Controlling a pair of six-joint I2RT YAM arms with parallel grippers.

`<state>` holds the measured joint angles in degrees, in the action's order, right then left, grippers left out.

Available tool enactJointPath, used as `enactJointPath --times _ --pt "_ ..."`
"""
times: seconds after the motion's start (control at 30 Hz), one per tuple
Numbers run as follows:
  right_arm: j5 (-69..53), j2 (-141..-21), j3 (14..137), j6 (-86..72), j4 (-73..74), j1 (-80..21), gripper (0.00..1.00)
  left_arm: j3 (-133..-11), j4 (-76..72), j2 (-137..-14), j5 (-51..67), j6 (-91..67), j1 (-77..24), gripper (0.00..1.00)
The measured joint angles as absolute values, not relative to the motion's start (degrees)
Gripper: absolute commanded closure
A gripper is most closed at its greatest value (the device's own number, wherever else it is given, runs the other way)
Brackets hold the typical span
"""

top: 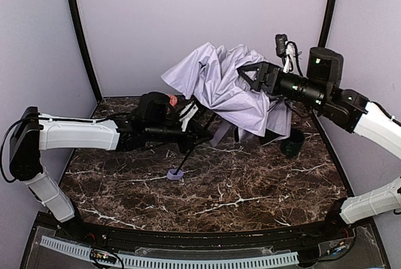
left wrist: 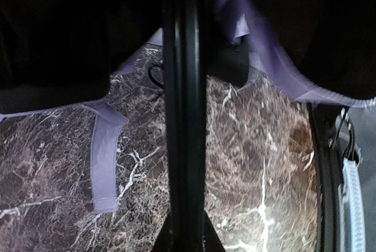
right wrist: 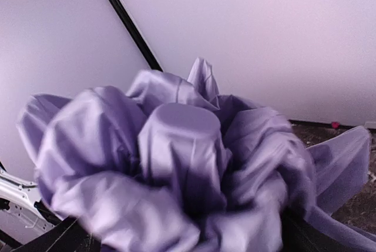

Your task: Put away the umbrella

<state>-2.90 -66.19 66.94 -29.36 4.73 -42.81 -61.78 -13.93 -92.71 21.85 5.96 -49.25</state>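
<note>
While the left hand point(top: 191, 125) clamps its thin shaft point(left wrist: 185, 117), the umbrella point(top: 219, 84) hangs bunched over the worktop's point(top: 250, 187) twelve o'clock, handle point(top: 176, 174) clear above it; the right hand point(top: 250, 79), spread wide, meets the canopy point(right wrist: 182, 146). Collapsing stage, I'd say: next, gather fabric tight.

The left gripper point(top: 190, 126) clamps the umbrella point(top: 219, 84) shaft, handle below its jaws; the right gripper point(top: 252, 76), jaws spread, presses into the canopy.
</note>
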Motion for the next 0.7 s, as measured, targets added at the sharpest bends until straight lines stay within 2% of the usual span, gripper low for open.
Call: enactJointPath --times 0.17,0.3,0.37,0.47,0.57,0.7 --pt "3.57 -64.9 77.49 -22.46 10.24 -42.52 0.0 -61.36 -20.34 -92.71 21.87 -7.11 -47.68 1.0" --pt "7.88 -61.43 79.81 -19.07 12.88 -42.46 0.01 -57.6 -32.64 -92.71 20.69 -20.71 -46.09 1.0" --pt "9.21 -59.37 79.02 -18.39 13.52 -42.46 0.06 -52.82 -42.65 -92.73 20.43 -28.77 -44.58 1.0" --pt "8.47 -57.19 75.77 -18.63 13.37 -42.39 0.2 -48.1 -52.53 -93.08 19.4 -37.74 -42.59 1.0" --pt "4.6 -57.8 72.82 -20.78 12.08 -42.39 0.3 -49.04 -52.97 -93.1 16.12 -40.23 -42.13 1.0" --pt "-1.65 -64.14 68.95 -24.51 7.81 -44.27 0.35 -52.14 -52.12 -93.1 13.06 -38.3 -46.37 1.0"
